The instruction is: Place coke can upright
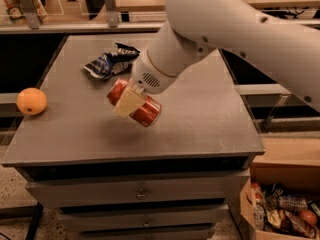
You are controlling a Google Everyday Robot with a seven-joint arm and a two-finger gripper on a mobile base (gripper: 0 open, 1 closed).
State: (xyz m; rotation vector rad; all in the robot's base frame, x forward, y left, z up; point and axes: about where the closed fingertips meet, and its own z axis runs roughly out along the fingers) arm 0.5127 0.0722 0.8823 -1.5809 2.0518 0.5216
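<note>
views: one | from: high at table (210, 119) front, facing down and forward | range: near, arm (240, 29) fills upper right | gripper (133, 102): mid-frame, clasping can (149, 113) above tabletop

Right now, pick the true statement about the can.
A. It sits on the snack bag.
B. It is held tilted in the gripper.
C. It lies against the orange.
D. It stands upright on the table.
B: the gripper grips the can at a slant over the table, well apart from the orange and the bag.
</note>
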